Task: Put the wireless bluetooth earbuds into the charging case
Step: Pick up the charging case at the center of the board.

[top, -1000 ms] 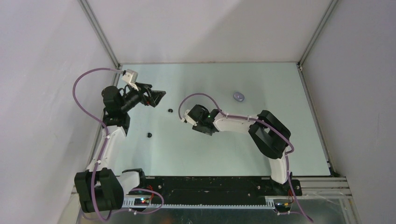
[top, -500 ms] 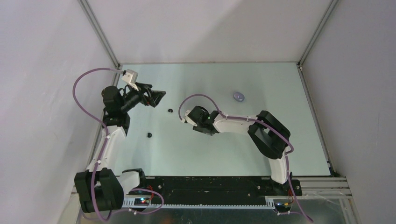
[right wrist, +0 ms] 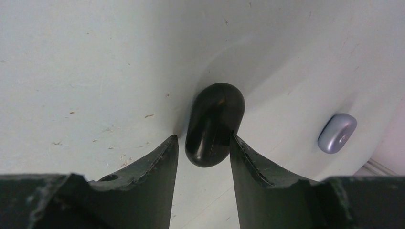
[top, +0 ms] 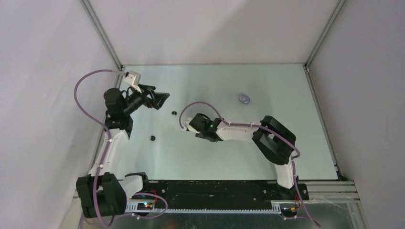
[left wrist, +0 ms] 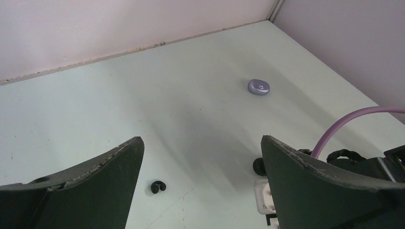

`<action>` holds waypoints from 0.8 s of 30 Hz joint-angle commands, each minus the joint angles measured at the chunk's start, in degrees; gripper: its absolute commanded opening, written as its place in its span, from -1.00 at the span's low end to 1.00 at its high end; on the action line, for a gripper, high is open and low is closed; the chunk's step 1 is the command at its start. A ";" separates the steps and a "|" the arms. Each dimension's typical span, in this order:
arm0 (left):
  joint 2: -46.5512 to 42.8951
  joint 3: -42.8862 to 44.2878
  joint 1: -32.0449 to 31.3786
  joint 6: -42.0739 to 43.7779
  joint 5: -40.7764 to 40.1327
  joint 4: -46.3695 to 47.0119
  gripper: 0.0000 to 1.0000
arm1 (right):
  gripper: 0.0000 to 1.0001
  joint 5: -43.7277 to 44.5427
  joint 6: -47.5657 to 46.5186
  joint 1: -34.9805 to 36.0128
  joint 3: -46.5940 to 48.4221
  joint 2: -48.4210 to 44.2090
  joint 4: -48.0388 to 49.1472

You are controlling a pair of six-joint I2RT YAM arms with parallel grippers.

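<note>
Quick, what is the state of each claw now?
Left claw: open, empty.
Right claw: around the black case; whether it grips cannot be told.

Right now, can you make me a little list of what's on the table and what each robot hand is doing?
table: pale green, walls around it
left gripper: open, up in the air, holding nothing
right gripper: low down, one finger on each side of the black charging case; grip unclear
purple charging case: on the table, far side, alone
black earbuds: two, loose on the table, one by the left gripper, one nearer the bases
purple earbuds: none seen
</note>
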 commanded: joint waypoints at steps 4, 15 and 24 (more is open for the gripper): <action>-1.54 -0.40 -0.07 -0.28 1.28 1.98 0.99 | -0.05 -0.74 -0.12 -0.98 -0.39 -0.68 0.78; -1.11 -0.40 -0.04 -0.63 1.61 2.41 0.99 | -0.20 -7.78 0.39 -4.54 -0.39 -0.76 -1.25; -0.65 -0.39 -0.09 -1.12 1.99 2.87 0.99 | -0.45 -8.34 0.29 -6.28 -0.29 -4.27 0.20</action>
